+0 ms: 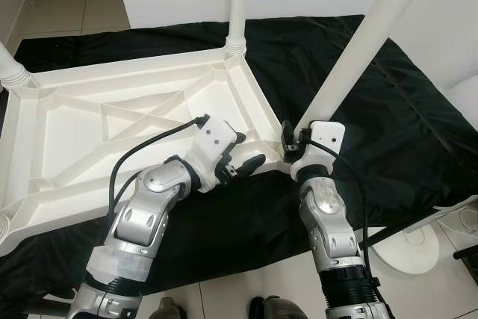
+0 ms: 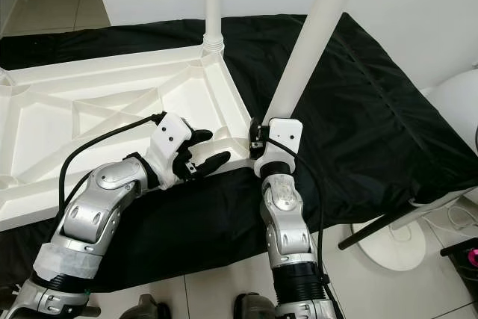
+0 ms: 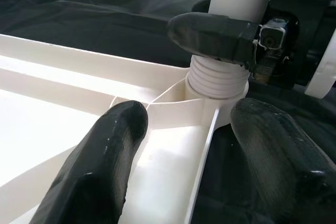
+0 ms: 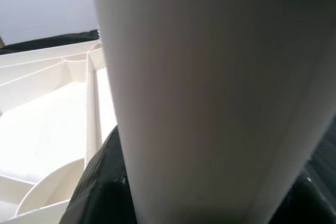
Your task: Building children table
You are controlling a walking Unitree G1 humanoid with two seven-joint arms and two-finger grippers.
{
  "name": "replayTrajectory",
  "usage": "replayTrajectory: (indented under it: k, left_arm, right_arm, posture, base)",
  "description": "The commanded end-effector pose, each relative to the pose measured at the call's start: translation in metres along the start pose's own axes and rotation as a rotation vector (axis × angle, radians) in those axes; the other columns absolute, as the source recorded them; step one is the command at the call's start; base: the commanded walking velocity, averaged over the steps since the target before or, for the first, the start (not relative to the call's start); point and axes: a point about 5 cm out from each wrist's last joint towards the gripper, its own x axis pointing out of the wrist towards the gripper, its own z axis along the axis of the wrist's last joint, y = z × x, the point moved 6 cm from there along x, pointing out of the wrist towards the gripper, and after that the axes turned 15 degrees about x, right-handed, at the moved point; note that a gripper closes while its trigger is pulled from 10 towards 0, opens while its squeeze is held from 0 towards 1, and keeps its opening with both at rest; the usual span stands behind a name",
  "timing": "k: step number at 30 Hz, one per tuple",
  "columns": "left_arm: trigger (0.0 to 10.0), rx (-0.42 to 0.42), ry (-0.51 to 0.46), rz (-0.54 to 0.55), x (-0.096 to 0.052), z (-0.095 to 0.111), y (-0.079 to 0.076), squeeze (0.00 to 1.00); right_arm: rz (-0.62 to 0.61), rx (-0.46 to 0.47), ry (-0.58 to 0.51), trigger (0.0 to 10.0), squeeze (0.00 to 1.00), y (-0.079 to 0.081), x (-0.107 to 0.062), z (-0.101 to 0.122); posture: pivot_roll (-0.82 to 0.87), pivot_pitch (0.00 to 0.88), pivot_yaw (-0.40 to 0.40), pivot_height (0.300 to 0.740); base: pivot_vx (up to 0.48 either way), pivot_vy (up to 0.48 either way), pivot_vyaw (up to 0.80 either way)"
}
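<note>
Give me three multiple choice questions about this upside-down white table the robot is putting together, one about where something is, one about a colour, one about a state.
1. Where is the right tool?
A. at the foot of the near leg
B. on the floor
C. at the far leg

2. What colour is the cloth under the tabletop?
A. red
B. black
C. yellow

3. How are the left tool's fingers?
A. shut on a screw
B. holding a cup
C. open

Answers: 1 A, it sits where that leg meets the tabletop corner. 2 B, dark sheet all round the white plastic. 3 C, the left wrist view shows a wide gap between the fingers.
</note>
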Motion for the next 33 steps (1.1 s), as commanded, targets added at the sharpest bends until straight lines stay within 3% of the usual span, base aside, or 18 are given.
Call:
replayTrajectory:
  k: [1,12,28,29,33]
  left_arm:
    - [10.0,0.0,0.047,0.168,-0.002,-0.007,0.019,0.0]
    - [10.0,0.002,0.049,0.174,-0.003,-0.007,0.021,0.0]
    - [10.0,0.0,0.044,0.179,-0.003,-0.006,0.02,0.0]
    - [10.0,0.001,0.042,0.179,-0.003,-0.005,0.02,0.0]
    - [10.0,0.001,0.04,0.178,-0.003,-0.005,0.02,0.0]
  right_arm:
    - [-0.102,0.03,0.159,10.0,0.0,-0.02,-0.007,-0.039]
    - [-0.101,0.033,0.242,10.0,0.0,-0.018,0.003,-0.043]
    - [-0.139,0.023,0.201,10.0,0.0,-0.015,0.003,-0.036]
    - [-0.112,0.046,0.186,10.0,1.0,-0.011,0.002,-0.034]
    - [-0.076,0.038,0.122,10.0,1.0,-0.006,0.003,-0.022]
  posture:
    - [-0.06,0.102,-0.013,0.74]
    - [-0.06,0.105,-0.008,0.74]
    - [-0.06,0.106,-0.012,0.74]
    - [-0.06,0.106,-0.012,0.74]
    - [-0.06,0.103,-0.013,0.74]
  base:
    - [0.0,0.0,0.0]
    - [0.0,0.0,0.0]
    - [0.0,0.0,0.0]
    - [0.0,0.0,0.0]
    - [0.0,0.0,0.0]
